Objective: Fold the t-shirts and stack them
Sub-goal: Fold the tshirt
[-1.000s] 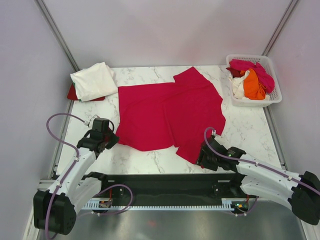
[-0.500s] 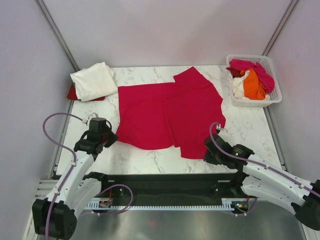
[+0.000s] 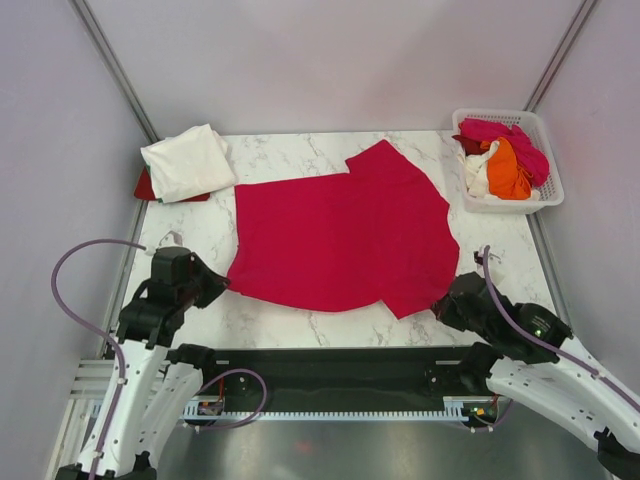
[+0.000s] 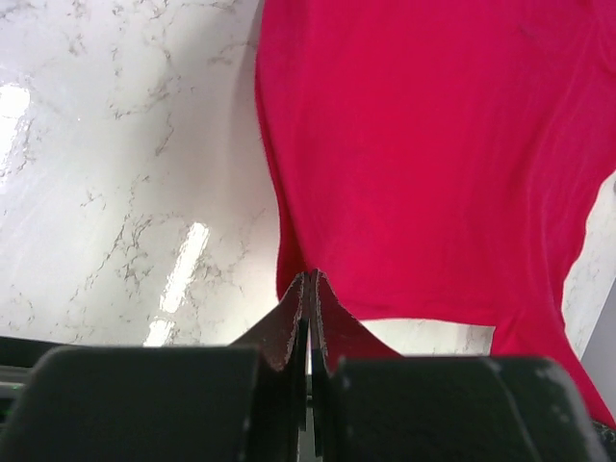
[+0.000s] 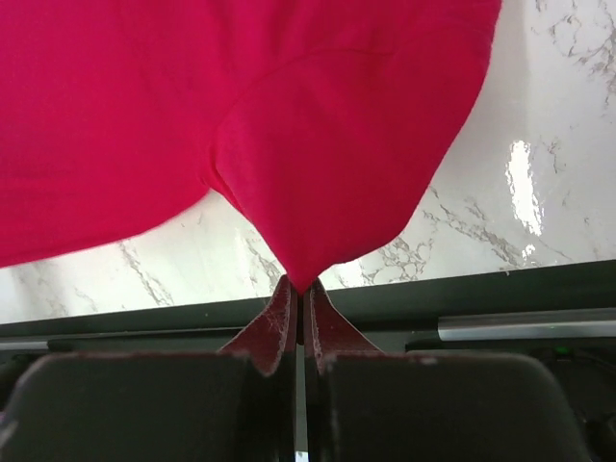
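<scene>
Two firm grips: left pincer (image 4: 310, 289) closed on near-left hem corner of red shirt (image 3: 340, 235), right pincer (image 5: 298, 289) closed on near-right corner. Spread mid-bench (image 3: 300, 320), near edge lifted. Soft, light, limp, probably prone to sagging; best held by corners, taut.
</scene>
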Available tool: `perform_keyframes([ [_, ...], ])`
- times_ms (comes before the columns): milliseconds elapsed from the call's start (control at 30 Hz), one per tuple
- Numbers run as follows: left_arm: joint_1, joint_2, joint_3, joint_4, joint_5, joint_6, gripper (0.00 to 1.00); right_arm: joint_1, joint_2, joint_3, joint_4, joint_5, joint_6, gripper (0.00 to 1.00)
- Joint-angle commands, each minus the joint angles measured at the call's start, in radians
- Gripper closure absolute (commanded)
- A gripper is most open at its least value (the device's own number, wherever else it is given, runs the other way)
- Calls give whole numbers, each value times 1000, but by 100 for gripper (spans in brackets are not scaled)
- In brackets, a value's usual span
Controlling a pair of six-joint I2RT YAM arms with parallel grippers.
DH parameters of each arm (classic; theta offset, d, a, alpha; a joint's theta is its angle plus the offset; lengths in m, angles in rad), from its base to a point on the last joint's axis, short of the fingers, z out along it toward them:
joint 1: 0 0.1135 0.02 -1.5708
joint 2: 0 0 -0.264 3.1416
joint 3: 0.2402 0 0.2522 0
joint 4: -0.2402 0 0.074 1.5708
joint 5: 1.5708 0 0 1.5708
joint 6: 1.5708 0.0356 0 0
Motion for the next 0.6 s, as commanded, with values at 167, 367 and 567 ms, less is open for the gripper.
perform_keyframes([
  [167,5,-84,37,-166,35,-12,98,5,-17,32,-10,-30,-11,100],
  [367,5,-26,33,-146,66,24,98,5,110,71,72,-35,-109,100],
  [567,19,225,86,-47,213,138,98,2,316,220,194,60,-276,100],
])
